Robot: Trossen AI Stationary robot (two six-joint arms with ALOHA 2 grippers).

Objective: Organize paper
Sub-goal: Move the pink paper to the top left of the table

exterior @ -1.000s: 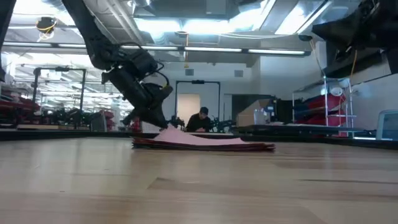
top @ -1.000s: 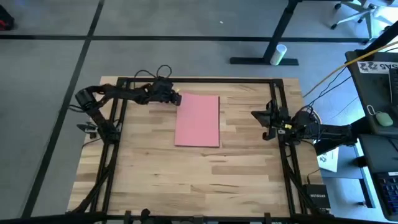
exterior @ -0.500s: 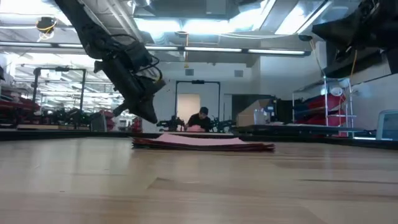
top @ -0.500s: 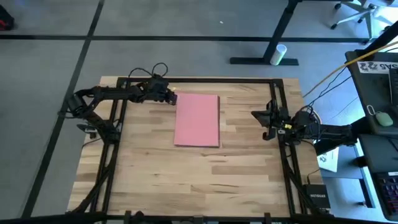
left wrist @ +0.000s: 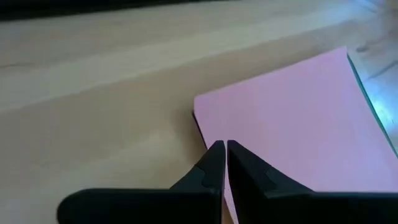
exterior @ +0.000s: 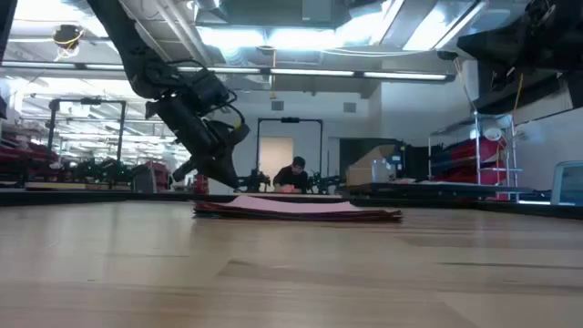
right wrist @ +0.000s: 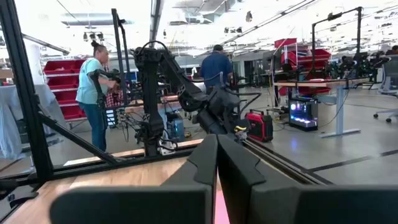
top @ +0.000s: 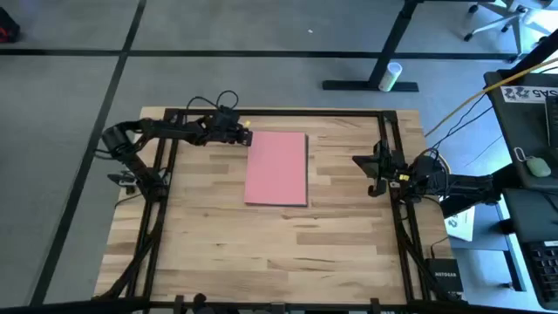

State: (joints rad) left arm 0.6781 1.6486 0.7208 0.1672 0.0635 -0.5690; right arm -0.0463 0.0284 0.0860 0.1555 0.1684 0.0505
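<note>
While only a pink top sheet shows from above, the details are these:

Hidden parts: the paper stack (top: 276,167) shows just its pink top sheet in the high view; the sheets beneath are covered. In the left wrist view a thin green edge and a dark edge peek out along the pink sheet's sides.

Low view only: the stack (exterior: 298,209) appears as a thin pile of layers with dark and reddish edges under the pink, lying flat on the wooden table (exterior: 291,273). A person sits far off in the room behind it.

Left gripper: the left gripper (top: 248,138) hangs just beside the stack's far left corner, above the table in the low view (exterior: 223,179). In its wrist view the fingertips (left wrist: 214,152) are pressed nearly together, with only a slit between them and nothing held, pointing at the pink corner.

Right gripper: the right gripper (top: 364,160) waits at the table's right edge, well apart from the paper; its fingers meet in the right wrist view (right wrist: 217,155).

Far background: two people stand in the room beyond, in the right wrist view.
</note>
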